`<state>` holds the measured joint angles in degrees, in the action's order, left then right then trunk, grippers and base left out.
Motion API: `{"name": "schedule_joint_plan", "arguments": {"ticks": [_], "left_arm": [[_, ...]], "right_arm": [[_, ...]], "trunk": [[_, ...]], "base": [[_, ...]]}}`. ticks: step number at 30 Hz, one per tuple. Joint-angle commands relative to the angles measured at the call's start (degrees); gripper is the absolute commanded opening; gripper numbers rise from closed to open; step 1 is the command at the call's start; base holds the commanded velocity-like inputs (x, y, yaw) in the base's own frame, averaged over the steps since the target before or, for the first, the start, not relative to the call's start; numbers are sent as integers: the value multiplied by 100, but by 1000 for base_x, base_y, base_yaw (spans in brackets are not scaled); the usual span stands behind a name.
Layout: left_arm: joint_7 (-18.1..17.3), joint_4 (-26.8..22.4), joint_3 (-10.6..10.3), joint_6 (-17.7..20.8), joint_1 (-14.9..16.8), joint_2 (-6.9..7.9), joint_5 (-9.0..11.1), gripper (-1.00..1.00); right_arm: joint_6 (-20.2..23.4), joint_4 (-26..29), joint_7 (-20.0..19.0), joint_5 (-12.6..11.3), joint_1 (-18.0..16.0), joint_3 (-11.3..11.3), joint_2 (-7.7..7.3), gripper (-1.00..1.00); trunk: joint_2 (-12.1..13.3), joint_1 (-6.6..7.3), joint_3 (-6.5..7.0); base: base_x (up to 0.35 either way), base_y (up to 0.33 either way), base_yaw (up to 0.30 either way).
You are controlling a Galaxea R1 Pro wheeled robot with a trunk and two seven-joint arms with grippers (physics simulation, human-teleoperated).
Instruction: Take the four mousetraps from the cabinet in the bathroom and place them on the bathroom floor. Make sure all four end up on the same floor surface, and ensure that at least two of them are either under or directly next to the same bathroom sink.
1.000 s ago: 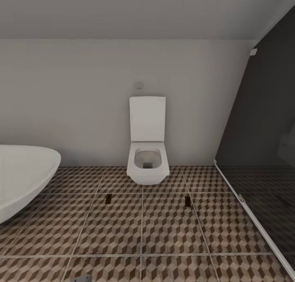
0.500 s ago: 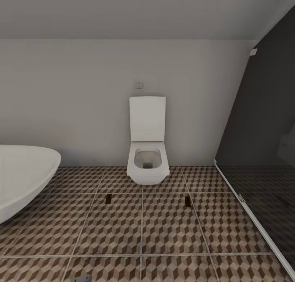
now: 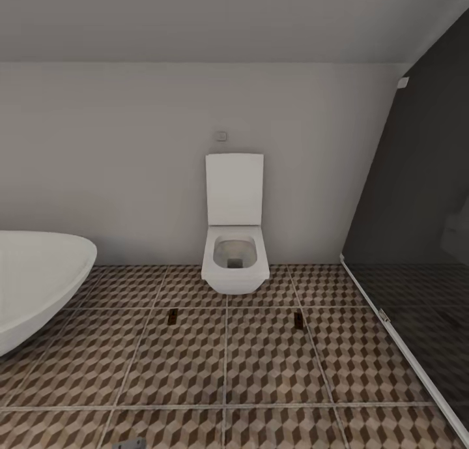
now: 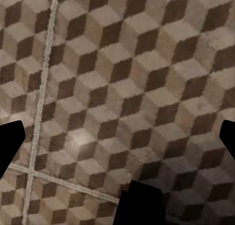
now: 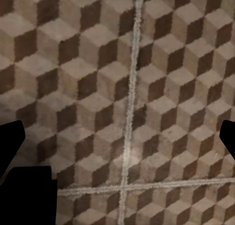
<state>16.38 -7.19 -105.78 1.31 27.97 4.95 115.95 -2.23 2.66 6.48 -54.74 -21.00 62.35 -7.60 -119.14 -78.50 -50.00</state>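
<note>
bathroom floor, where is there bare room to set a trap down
The bathroom floor is bare across the wide stretch in front of the toilet, between the bathtub and the glass shower screen. Two small dark items lie on the tiles near the toilet, so it is tighter there. Both wrist views show bare tile between the tool fingers.
</note>
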Motion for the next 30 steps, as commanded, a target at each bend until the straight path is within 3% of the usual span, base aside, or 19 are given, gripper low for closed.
{"name": "schedule_joint_plan", "arguments": {"ticks": [1, 30], "left_arm": [[41, -22, -21, 9, 7, 6, -3, 100], [41, -19, -21, 9, 7, 6, -3, 100]], "right_arm": [[-4, 15, 29, -54, 0, 49, -4, 100], [-4, 15, 29, -54, 0, 49, -4, 100]], "trunk": [[-2, 1, -5], [-2, 1, -5]], "base": [[0, 0, 0], [0, 0, 0]]}}
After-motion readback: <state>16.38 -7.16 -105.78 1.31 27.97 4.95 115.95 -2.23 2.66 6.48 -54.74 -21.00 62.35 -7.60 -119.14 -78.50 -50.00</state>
